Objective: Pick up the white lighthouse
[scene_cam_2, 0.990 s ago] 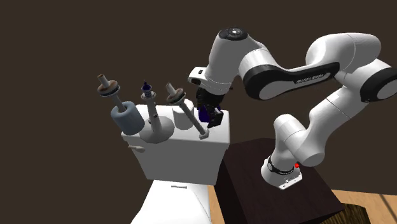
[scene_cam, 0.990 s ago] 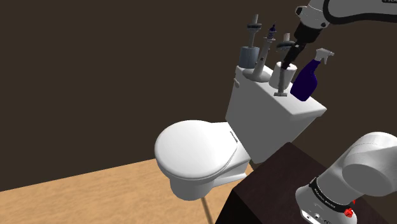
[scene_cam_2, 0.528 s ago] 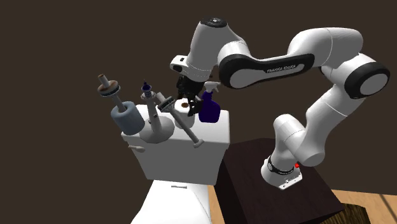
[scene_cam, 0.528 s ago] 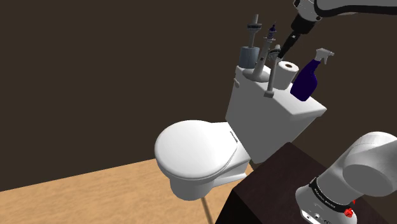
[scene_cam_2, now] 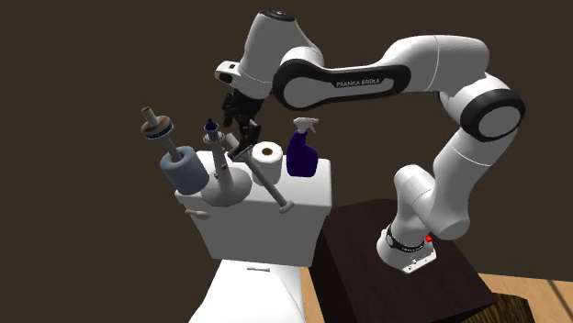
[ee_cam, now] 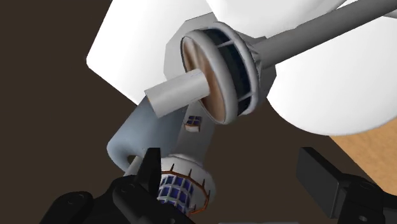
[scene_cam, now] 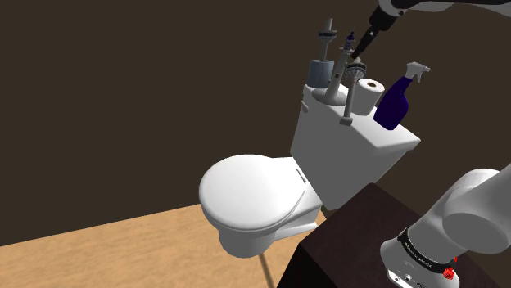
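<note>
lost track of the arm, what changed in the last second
The gripper rose and swung toward the second exterior view's left, from beside the blue spray bottle to the white lighthouse; it holds nothing. The grey lighthouse tipped lower. The toilet roll stayed put.

On the lid of the toilet tank (scene_cam: 352, 159) stands a row. In the second exterior view it runs left to right: an end lighthouse (scene_cam_2: 180, 170), a middle lighthouse (scene_cam_2: 223, 183), a toilet roll (scene_cam_2: 267, 158) and a spray bottle (scene_cam_2: 301, 158) — and a third lighthouse (scene_cam_2: 274, 190) leans before the roll, its foot at the lid's front edge. The gripper (scene_cam_2: 236, 139) hangs above the lid, just beside the middle lighthouse's top. The toilet bowl (scene_cam: 246, 196) lies before the tank — the stand (scene_cam: 344, 245) sits beside it, at the shoulder view's lower right.
</note>
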Controlling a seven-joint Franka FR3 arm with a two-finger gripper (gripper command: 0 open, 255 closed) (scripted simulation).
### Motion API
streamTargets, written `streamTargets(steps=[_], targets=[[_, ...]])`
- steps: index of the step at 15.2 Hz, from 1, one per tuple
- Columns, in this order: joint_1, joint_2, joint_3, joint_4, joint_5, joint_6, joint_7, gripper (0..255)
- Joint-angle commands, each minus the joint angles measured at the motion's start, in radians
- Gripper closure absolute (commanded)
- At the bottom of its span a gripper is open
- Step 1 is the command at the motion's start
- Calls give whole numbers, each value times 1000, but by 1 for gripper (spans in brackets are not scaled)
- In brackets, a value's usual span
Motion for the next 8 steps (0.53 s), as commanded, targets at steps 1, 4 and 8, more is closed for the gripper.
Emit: streamTargets(steps=[1,4,8], targets=[[7,68,-36,77,56,13,-73,0],[5,142,-68,163,126,18,-148,0],[5,131,-66,98,122,73,-150,0]])
